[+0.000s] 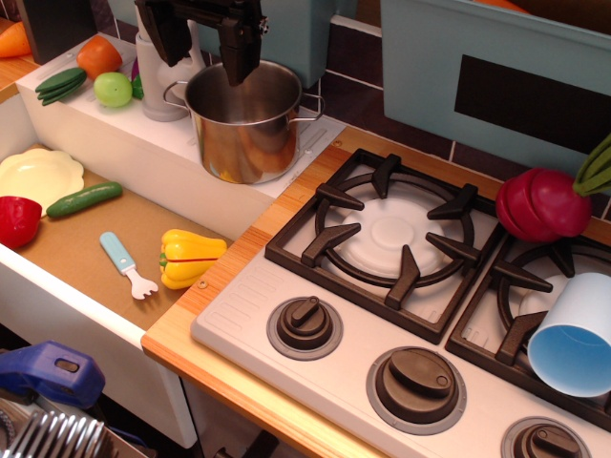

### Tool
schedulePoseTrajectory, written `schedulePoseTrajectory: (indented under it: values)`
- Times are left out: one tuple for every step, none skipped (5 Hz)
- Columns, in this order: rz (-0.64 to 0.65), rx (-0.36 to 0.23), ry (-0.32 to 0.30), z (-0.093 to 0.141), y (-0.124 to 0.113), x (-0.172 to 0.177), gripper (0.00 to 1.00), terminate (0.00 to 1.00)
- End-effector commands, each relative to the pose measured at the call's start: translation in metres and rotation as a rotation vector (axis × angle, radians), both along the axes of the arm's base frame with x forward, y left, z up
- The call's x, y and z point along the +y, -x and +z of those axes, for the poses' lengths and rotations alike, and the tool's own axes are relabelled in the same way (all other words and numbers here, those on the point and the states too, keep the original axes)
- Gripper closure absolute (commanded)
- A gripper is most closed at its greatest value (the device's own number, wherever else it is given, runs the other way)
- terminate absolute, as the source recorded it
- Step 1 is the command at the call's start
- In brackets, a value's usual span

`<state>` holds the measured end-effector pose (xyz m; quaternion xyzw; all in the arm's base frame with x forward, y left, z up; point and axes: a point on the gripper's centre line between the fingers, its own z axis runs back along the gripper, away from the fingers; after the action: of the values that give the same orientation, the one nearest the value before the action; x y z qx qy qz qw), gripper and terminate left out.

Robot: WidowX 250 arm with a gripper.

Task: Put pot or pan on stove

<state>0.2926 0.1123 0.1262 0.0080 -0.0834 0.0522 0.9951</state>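
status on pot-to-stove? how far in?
Done: the gripper has reached the pot, with the open fingers hovering above it. In hand: the grasp itself; the jaws are not yet clamped on the rim. Left: the pot stands on the white ledge, off the stove, so lift, carry and set-down remain. The near left burner is free.

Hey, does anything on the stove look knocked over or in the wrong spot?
Yes. A light blue cup lies tipped on its side across the right burner of the stove, with a toy radish resting beside it on the grate.
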Motion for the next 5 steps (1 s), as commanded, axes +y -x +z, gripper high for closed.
schedulePoseTrajectory:
  values:
    - [0.0, 0.0, 0.0, 0.0, 0.0, 0.0, 0.0, 0.0]
    - [-0.131, -0.085, -0.055, 0.0, -0.003, -0.004, 0.0, 0.0]
    - [-0.245, -0.178, -0.059, -0.005, -0.012, -0.011, 0.0, 0.0]
    - [-0.306, -0.244, -0.08, -0.02, -0.02, -0.019, 0.0, 0.0]
    - [-0.331, -0.267, -0.064, -0.03, -0.025, -0.021, 0.0, 0.0]
